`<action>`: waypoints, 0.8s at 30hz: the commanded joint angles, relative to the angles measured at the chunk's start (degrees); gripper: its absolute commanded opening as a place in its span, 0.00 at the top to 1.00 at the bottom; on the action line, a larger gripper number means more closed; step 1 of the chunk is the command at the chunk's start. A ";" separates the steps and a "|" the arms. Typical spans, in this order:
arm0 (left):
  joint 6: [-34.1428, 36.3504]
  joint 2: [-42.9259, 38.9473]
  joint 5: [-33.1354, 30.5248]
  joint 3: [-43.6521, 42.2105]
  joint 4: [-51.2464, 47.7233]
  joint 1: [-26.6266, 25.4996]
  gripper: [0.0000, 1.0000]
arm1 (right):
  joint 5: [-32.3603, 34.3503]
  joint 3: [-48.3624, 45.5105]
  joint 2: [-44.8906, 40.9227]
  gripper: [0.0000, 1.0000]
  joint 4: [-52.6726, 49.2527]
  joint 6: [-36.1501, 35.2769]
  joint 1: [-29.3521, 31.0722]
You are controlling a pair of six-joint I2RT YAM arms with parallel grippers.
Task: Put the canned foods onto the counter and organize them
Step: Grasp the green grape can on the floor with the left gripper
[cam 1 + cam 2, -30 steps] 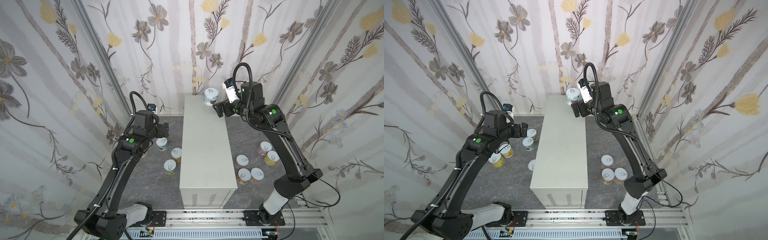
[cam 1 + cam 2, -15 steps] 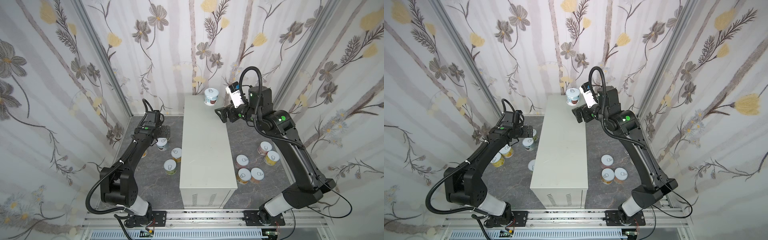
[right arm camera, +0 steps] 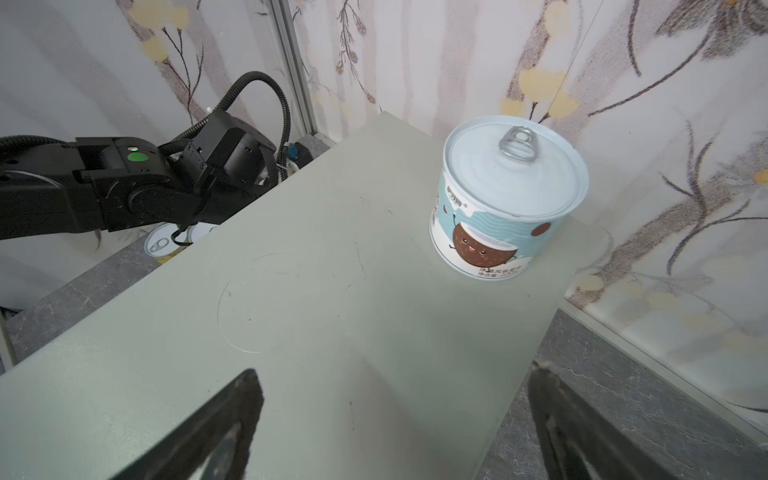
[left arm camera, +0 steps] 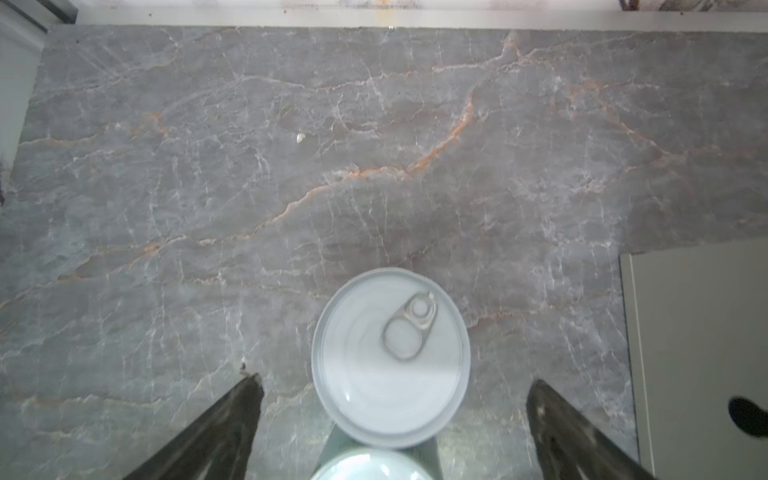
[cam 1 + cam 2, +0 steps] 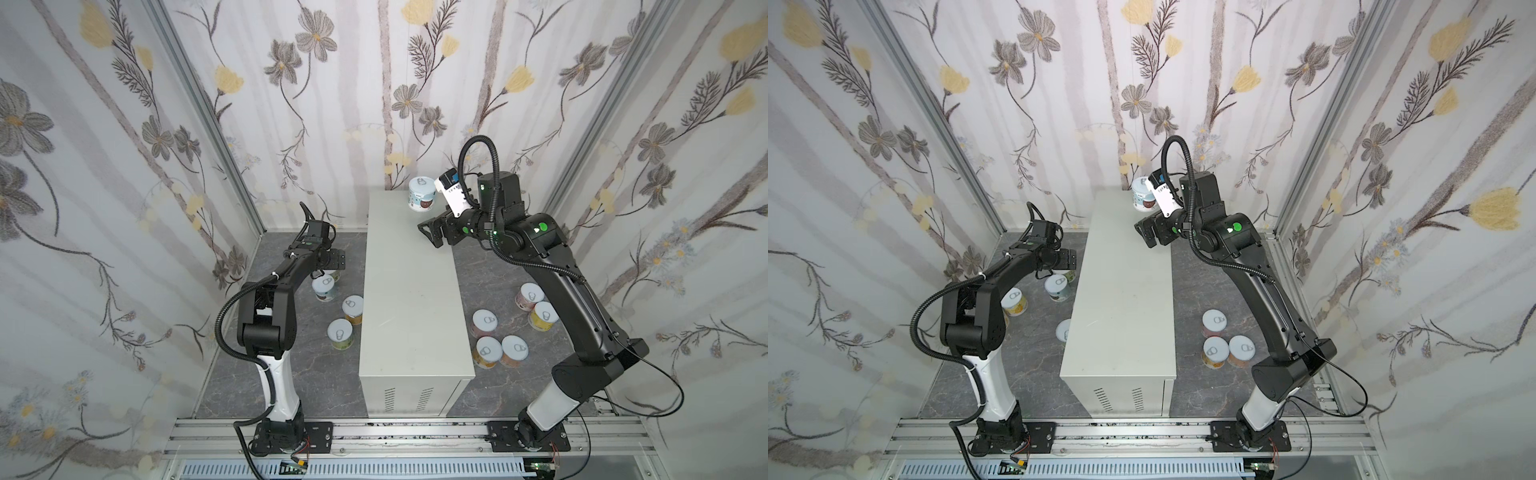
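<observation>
The counter (image 5: pixel 411 291) (image 5: pixel 1125 291) stands lengthwise in the middle. One blue-labelled can (image 5: pixel 422 200) (image 5: pixel 1142 200) (image 3: pixel 509 199) stands upright on its far end. My right gripper (image 5: pixel 429 235) (image 5: pixel 1147 235) (image 3: pixel 395 390) hovers open over the counter's right edge, a short way from that can, holding nothing. My left gripper (image 5: pixel 336 262) (image 5: pixel 1068 259) (image 4: pixel 392 382) hangs open above a white-lidded can (image 4: pixel 390 357) on the floor left of the counter. A second lid (image 4: pixel 370 467) shows just in front of it.
Four more cans (image 5: pixel 324 288) (image 5: pixel 353 309) (image 5: pixel 340 333) stand on the dark marbled floor (image 5: pixel 291 374) left of the counter. Several others (image 5: pixel 528 296) (image 5: pixel 484 323) (image 5: pixel 514 350) stand on its right, beside the right arm. Papered walls enclose the cell on three sides.
The right gripper has stayed near the can on the counter, which stays put. The left arm has folded down, bringing its gripper low over the floor cans.
</observation>
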 commanded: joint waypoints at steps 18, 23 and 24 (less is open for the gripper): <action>-1.05 11.20 -1.15 3.28 -2.44 0.49 0.14 | -0.12 3.60 1.11 0.00 -1.46 0.44 -0.30; -1.43 11.47 -1.48 3.06 -2.28 0.45 0.35 | -2.94 1.14 -0.02 0.00 -0.89 -0.15 -0.98; -1.43 11.44 -1.73 2.96 -2.15 0.48 0.39 | -3.54 -0.66 -0.84 0.00 -0.05 -0.25 -1.01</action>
